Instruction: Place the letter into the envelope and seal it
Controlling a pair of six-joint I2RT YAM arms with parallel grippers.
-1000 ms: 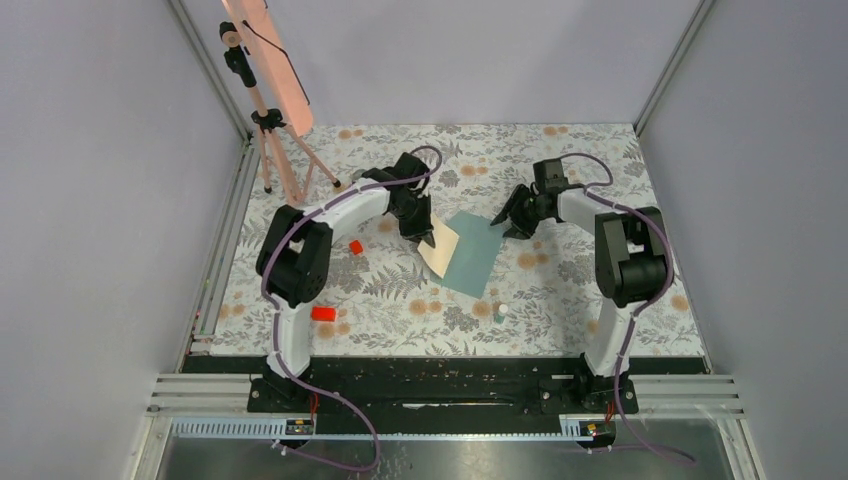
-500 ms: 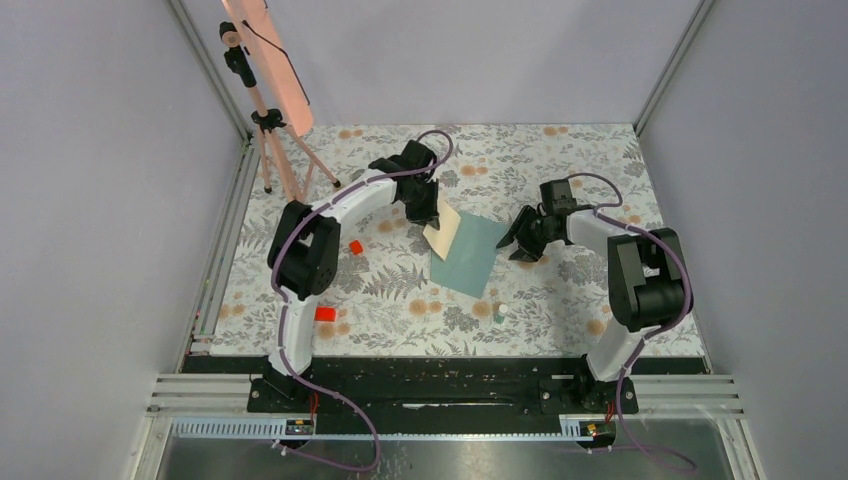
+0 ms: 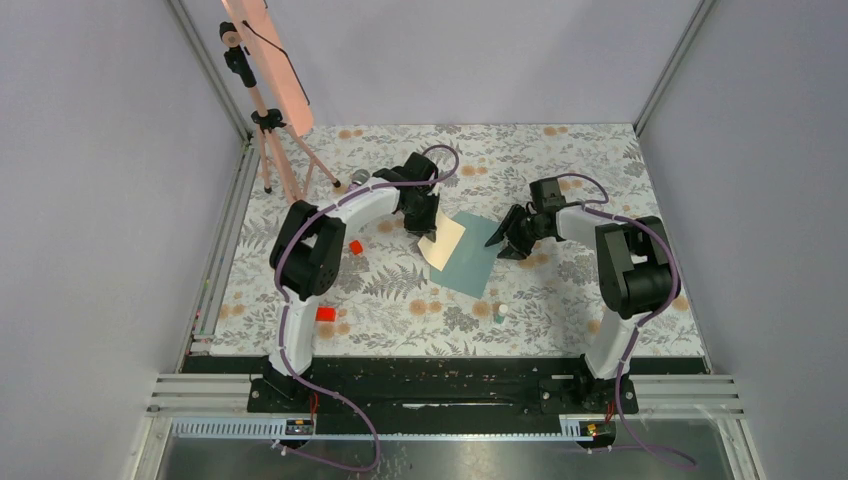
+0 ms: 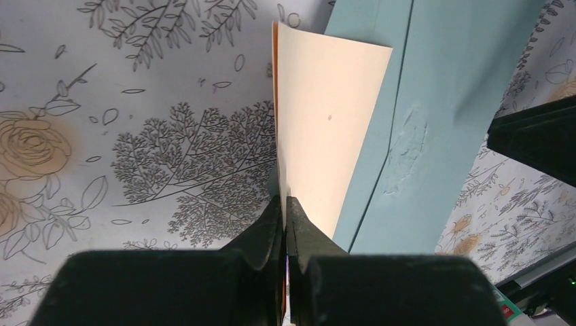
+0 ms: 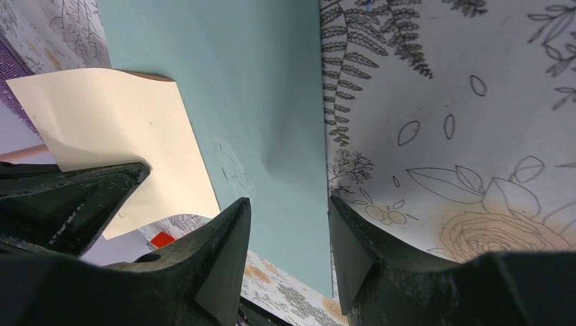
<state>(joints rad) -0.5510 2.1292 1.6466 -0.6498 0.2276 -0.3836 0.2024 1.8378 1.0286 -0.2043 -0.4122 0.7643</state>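
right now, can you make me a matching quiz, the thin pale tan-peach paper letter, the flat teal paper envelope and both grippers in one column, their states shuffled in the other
Column one
1. thin pale tan-peach paper letter
2. flat teal paper envelope
3. left gripper
4. right gripper

Column two
a. open, holding nothing, at one edge of the teal paper
b. lying on the floral table, partly covered
c. shut on a paper edge
d. pinched at one edge, overlapping the teal paper

Pairs: 1-d, 2-b, 3-c, 4-a
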